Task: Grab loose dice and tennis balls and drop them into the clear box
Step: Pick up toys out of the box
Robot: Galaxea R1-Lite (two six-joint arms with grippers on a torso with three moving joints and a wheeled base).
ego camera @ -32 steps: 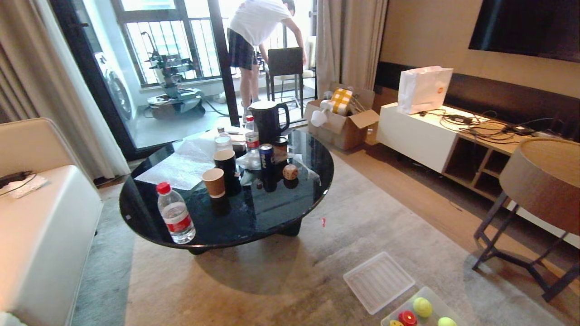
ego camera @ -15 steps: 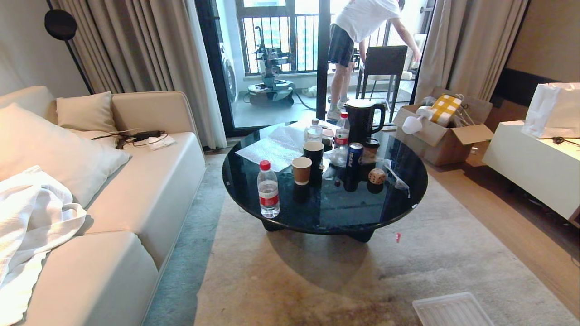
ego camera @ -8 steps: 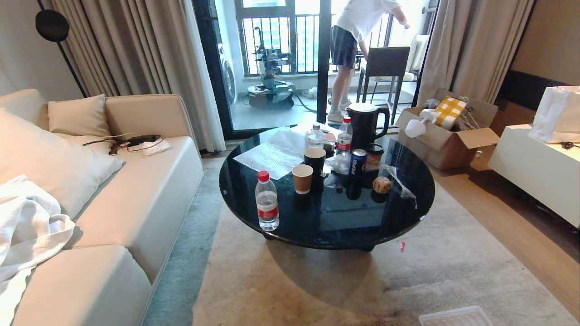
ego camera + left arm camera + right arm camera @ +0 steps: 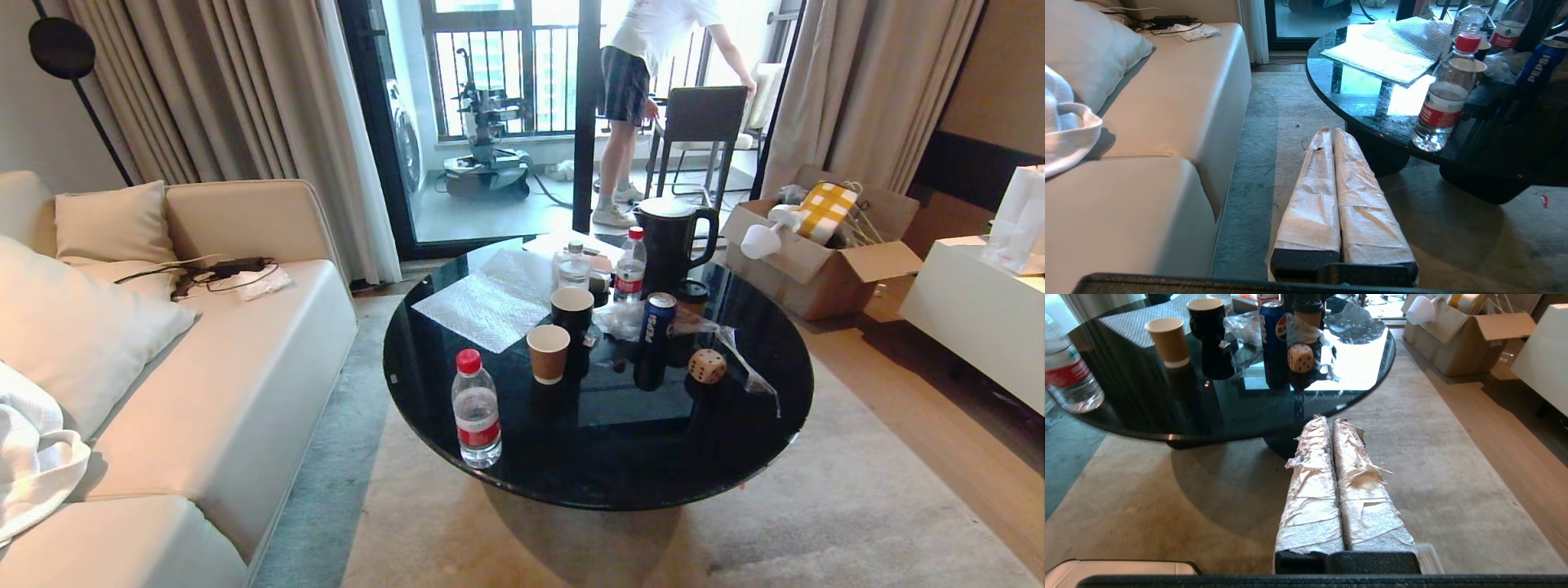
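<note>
One pale beige die [image 4: 707,366] sits on the round black glass table [image 4: 735,457], just beside a blue Pepsi can [image 4: 656,329] and touching crinkled clear plastic wrap [image 4: 747,359]; the clear box is not in view; both the right gripper [image 4: 1329,421] and the left gripper [image 4: 1331,131] hang clenched and empty, low before the table; a reach could likely topple the can or paper cup [image 4: 548,353], or snag the wrap; "PEPSI" reads on the can; the water bottle [image 4: 476,420] label is red, its print illegible.

The counter [image 4: 735,457] held a water bottle at its near edge; a can [image 4: 655,331] and plastic wrap [image 4: 747,359] crowded the beige die [image 4: 707,366].
</note>
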